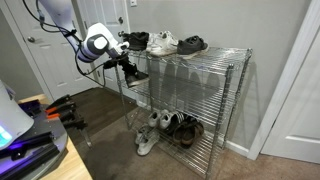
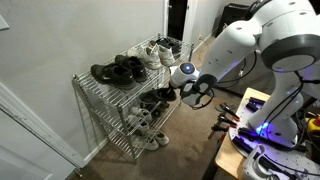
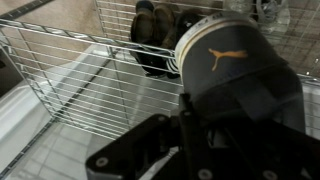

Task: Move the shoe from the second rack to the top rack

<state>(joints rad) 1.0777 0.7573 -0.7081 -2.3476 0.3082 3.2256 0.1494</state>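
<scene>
The shoe (image 3: 235,70) is a dark grey sneaker with a tan logo on its heel and fills the right of the wrist view. My gripper (image 3: 190,130) is shut on its heel end. In both exterior views the gripper (image 1: 122,62) (image 2: 190,88) holds the shoe (image 1: 135,71) (image 2: 164,93) at the open end of the second rack (image 1: 185,88) (image 2: 118,104), just below the top rack (image 1: 215,52) (image 2: 88,82). I cannot tell whether the shoe's sole still touches the wires. The wire grid shows under the shoe in the wrist view.
The top rack carries a black shoe (image 1: 135,41), a chunky white sneaker (image 1: 163,43) (image 2: 160,50) and dark shoes (image 1: 192,44) (image 2: 118,70). More shoes (image 1: 165,127) (image 2: 150,125) lie on the lower tiers. A wall stands behind the shelf and a white door (image 1: 45,55) stands beside it.
</scene>
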